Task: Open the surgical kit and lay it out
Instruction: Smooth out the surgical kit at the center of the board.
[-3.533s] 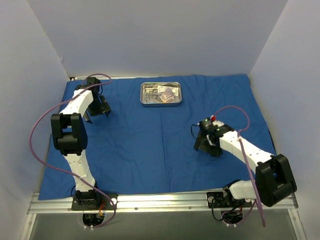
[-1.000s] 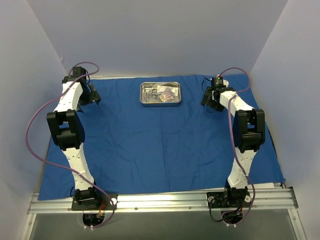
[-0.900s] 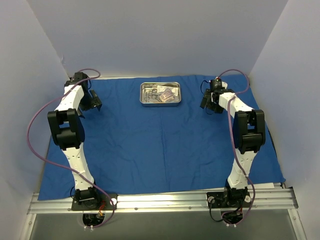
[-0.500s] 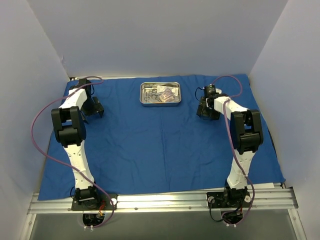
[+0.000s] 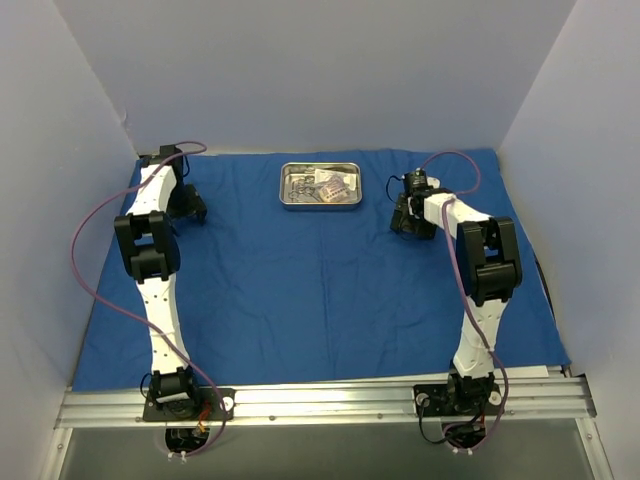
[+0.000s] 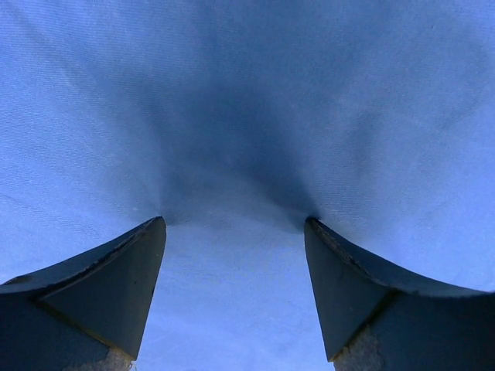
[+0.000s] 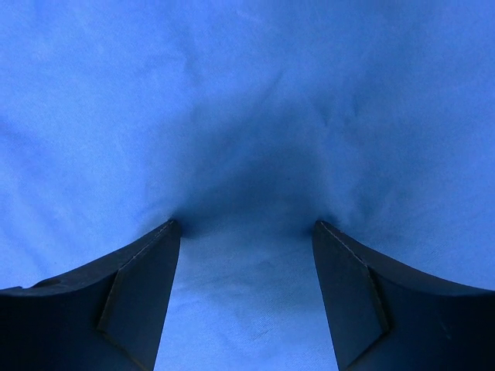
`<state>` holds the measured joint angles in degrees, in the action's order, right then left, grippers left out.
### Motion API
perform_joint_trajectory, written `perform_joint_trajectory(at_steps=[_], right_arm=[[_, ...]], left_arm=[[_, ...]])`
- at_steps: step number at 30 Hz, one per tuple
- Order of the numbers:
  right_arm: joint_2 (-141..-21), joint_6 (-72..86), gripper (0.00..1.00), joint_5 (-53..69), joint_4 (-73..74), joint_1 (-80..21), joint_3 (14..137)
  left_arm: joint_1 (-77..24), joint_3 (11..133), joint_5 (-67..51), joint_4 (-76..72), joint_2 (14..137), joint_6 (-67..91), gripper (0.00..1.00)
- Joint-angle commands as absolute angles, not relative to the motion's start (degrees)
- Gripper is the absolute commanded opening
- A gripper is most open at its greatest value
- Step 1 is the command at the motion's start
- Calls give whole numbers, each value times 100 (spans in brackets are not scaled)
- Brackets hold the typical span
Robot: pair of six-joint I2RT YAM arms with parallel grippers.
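Two arms stood stretched toward the far side in the top view. I saw the blue cloth wrap (image 5: 320,290) lying opened out flat beneath them, from the rail (image 5: 320,400) at the near edge to the back wall (image 5: 320,80). The steel tray (image 5: 284,190) sat on the cloth near its far edge, roughly midway between the arms. Silver instruments (image 5: 300,190) lay heaped in its left part and clear packets (image 5: 338,184) in its right part; I could not count the pieces at that size. The left tool (image 5: 190,208) was down at the cloth near the far left corner, well apart from the tray. The right tool (image 5: 408,220) was down at the cloth just right of the tray, near it but not touching it. From above I could not tell how either tool's jaws stood.

Through the left wrist camera I saw only blue cloth and the two dark fingertips (image 6: 124,270). The jaws were spread wide, each tip pressed onto the cloth with a small dimple under it. The cloth between them lay smooth, not gathered, so the tool pinched nothing.

Through the right wrist camera the picture was much the same. The fingertips (image 7: 139,278) stood apart and rested on the cloth, faint creases ran outward from them, and nothing was caught between.
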<state>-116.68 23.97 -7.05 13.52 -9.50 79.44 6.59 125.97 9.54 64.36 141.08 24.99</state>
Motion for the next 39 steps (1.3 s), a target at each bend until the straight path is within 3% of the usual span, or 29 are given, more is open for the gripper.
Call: perform_joint_trajectory(at_steps=[1, 13, 30, 39], right_arm=[[-12094, 2540, 64, -686, 1591, -1037, 7998], [-12410, 2584, 64, -405, 1661, -993, 8482], [-10609, 3006, 65, -659, 1608, 183, 5977], [-9264, 3023, 65, -1239, 1942, 729, 6346]], left_arm=[[729, 13137, 1441, 6424, 14800, 2470, 81], [1002, 13983, 1468, 6890, 15258, 2549, 81], [1142, 13948, 1433, 6891, 15205, 2549, 82], [1064, 13827, 949, 6672, 14319, 2698, 96]])
